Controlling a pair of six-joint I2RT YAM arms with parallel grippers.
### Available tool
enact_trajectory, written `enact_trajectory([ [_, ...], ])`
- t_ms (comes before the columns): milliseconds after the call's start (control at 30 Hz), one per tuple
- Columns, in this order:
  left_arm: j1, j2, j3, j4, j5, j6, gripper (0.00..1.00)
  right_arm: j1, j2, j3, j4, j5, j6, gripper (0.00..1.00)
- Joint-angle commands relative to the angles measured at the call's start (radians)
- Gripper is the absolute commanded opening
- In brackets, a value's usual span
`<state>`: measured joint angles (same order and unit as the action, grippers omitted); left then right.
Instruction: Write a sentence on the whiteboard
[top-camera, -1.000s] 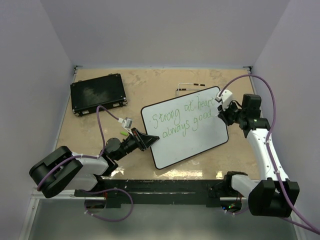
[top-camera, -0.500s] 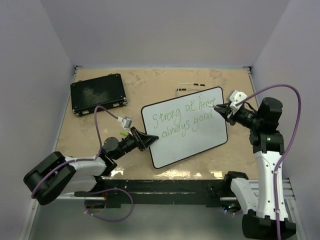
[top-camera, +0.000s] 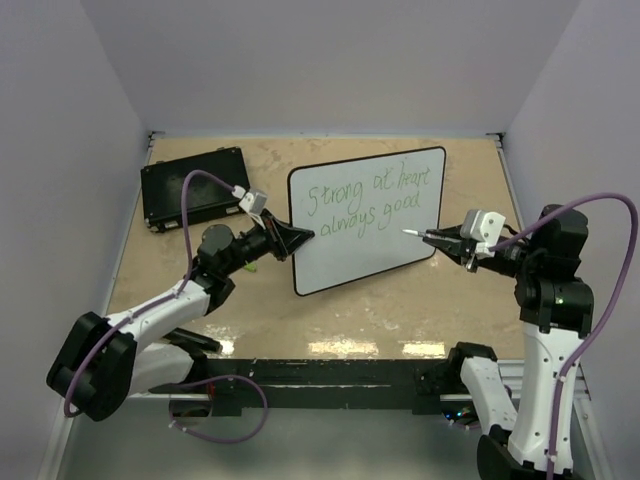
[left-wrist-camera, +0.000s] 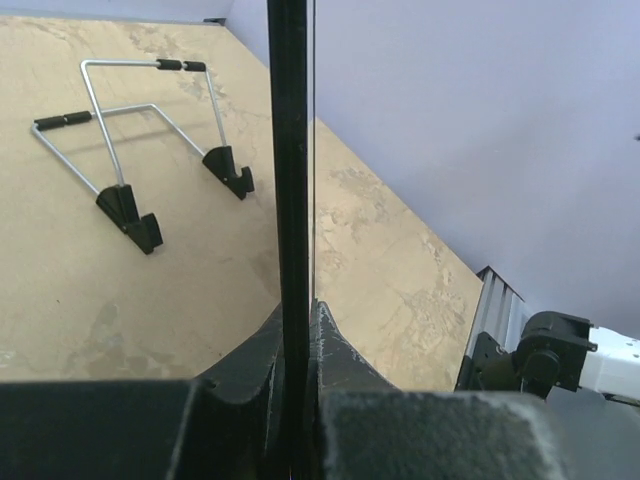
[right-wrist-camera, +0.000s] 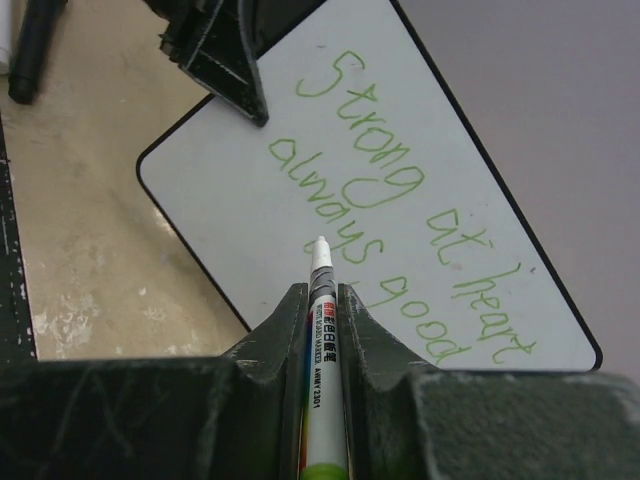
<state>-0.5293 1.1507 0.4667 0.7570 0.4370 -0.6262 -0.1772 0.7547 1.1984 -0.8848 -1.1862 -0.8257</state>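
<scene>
– The left tool (top-camera: 283, 238) was pinched tight on the edge of the whiteboard (top-camera: 345, 262) – holding it up at the middle of the desk (top-camera: 420, 300).
– And the right tool (top-camera: 440, 237)?
– Squeezed on a pen (right-wrist-camera: 321, 300), its tip near the green sentence (top-camera: 365, 205).

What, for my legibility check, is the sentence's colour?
Green; the sentence reads clearest in the right wrist view.
</scene>
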Motion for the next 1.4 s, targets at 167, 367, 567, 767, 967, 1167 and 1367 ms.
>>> enact_trajectory([
  [167, 0.133, 0.134, 0.318, 0.1, 0.206, 0.02, 0.0, -0.002, 0.014, 0.099, -0.166, -0.058, -0.079, 0.0],
  [367, 0.175, 0.24, 0.499, 0.081, 0.224, 0.014, 0.0, -0.004, 0.017, 0.104, -0.177, -0.058, -0.072, 0.0],
  [567, 0.213, 0.348, 0.636, 0.14, 0.235, -0.055, 0.0, -0.004, 0.025, 0.098, -0.16, -0.052, -0.05, 0.0],
  [767, 0.253, 0.481, 0.766, 0.206, 0.305, -0.125, 0.0, -0.004, 0.038, 0.096, -0.157, -0.047, -0.049, 0.0],
  [967, 0.265, 0.659, 0.932, 0.28, 0.413, -0.179, 0.0, -0.004, 0.046, 0.072, -0.128, -0.039, -0.03, 0.0],
  [1167, 0.284, 0.843, 1.041, 0.344, 0.473, -0.225, 0.0, -0.004, 0.067, 0.061, -0.123, -0.036, -0.029, 0.0],
  [1367, 0.314, 1.038, 1.118, 0.533, 0.496, -0.345, 0.0, -0.002, 0.09, 0.044, -0.097, -0.021, -0.012, 0.0],
])
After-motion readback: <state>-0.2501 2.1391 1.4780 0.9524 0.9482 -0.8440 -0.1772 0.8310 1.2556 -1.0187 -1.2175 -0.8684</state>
